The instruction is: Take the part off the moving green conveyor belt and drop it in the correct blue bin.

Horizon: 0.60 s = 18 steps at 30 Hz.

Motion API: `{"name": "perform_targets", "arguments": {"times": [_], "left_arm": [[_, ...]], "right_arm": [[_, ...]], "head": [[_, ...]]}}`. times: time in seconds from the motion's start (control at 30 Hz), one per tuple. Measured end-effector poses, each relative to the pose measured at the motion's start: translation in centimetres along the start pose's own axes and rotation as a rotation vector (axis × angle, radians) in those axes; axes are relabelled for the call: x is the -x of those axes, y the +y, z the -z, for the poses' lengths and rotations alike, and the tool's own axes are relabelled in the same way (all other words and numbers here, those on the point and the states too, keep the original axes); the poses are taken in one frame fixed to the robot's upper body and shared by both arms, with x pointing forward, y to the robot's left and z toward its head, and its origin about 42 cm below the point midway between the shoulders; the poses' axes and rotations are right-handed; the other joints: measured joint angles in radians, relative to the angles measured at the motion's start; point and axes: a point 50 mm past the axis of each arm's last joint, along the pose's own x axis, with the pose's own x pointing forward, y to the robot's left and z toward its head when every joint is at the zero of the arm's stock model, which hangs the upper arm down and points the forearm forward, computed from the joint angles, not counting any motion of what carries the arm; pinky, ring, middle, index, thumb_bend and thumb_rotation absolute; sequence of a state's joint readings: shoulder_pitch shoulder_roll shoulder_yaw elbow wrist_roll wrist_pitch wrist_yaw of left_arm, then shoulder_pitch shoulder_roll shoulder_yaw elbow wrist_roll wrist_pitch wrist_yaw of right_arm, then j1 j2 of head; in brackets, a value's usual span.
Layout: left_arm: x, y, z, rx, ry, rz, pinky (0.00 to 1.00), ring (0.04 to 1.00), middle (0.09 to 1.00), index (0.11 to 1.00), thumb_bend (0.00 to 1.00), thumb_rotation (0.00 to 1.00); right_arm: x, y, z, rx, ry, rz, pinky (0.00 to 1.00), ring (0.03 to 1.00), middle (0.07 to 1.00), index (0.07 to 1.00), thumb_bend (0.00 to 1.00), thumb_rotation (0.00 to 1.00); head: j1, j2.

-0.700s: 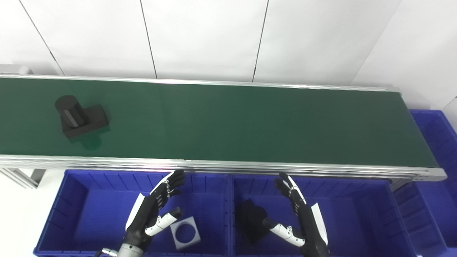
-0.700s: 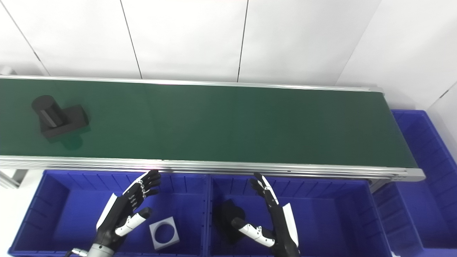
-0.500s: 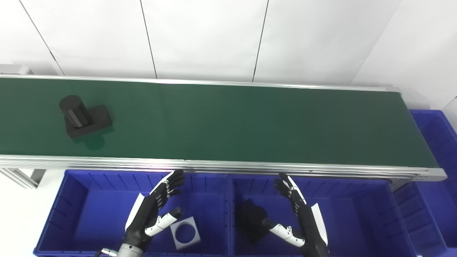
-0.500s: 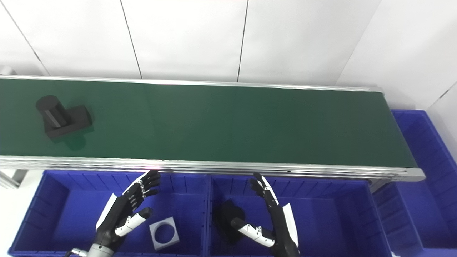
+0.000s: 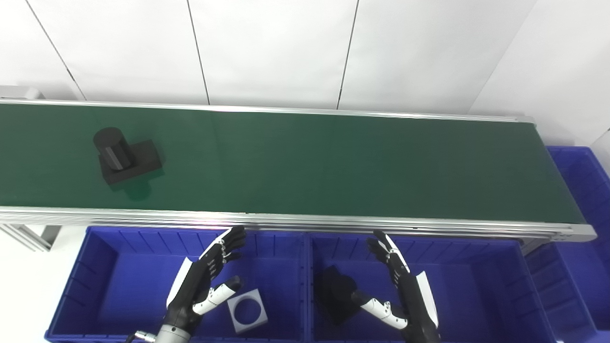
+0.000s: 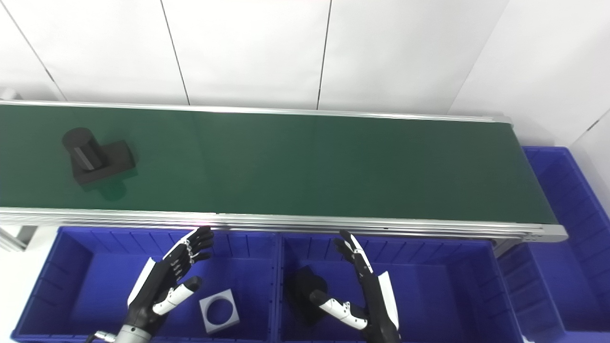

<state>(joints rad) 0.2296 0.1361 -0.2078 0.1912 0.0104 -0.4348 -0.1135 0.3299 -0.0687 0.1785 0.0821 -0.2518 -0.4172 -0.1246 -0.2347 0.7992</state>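
- The left robot hand (image 5: pixel 202 283) hovers over the left blue bin (image 5: pixel 109 281), palm turned inward, fingers spread and stretched toward the conveyor, thumb stuck out to the right; it holds nothing.
- Its thumb tip is just beside a small grey square plate with a round hole (image 5: pixel 247 310) that lies flat on the floor of that bin; whether they touch cannot be told.
- The right robot hand (image 5: pixel 405 295) hovers over the middle blue bin (image 5: pixel 476 286), palm also turned inward, fingers apart and pointing up toward the belt, thumb reaching left; it too is empty.
- Its thumb points at a black part (image 5: pixel 337 294) lying in the left half of the middle bin, near the thumb tip; contact is not clear.
- The two bins stand side by side below the near rail of the conveyor, sharing a dividing wall between the two hands.
- A third blue bin (image 5: pixel 581 190) stands at the right end of the conveyor, only partly in view.
- The green conveyor belt (image 5: pixel 333 162) runs across the whole picture between silver rails, with its right end just short of the third bin.
- The part to be picked, a black block with an upright black cylinder on it (image 5: pixel 126 156), sits on the left stretch of the belt, nearer the near rail than the far one, well apart from both hands.
- Behind the belt is a white panelled wall (image 5: pixel 286 47).
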Motion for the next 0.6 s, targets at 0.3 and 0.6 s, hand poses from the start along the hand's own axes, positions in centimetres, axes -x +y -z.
{"name": "perform_targets", "arguments": {"times": [0.3, 0.6], "left_arm": [[0.00, 0.03, 0.01, -0.001, 0.000, 0.000, 0.81, 0.862, 0.883, 0.873, 0.73, 0.70], [0.00, 0.03, 0.01, -0.001, 0.000, 0.007, 0.81, 0.867, 0.886, 0.872, 0.73, 0.70]], "right_arm": [[-0.02, 0.01, -0.01, -0.001, 0.000, 0.001, 0.88, 0.868, 0.866, 0.932, 0.89, 0.63], [-0.03, 0.02, -0.02, -0.001, -0.001, 0.001, 0.87, 0.862, 0.862, 0.927, 0.88, 0.62]], "head": [[-0.002, -0.003], [-0.002, -0.003]]}}
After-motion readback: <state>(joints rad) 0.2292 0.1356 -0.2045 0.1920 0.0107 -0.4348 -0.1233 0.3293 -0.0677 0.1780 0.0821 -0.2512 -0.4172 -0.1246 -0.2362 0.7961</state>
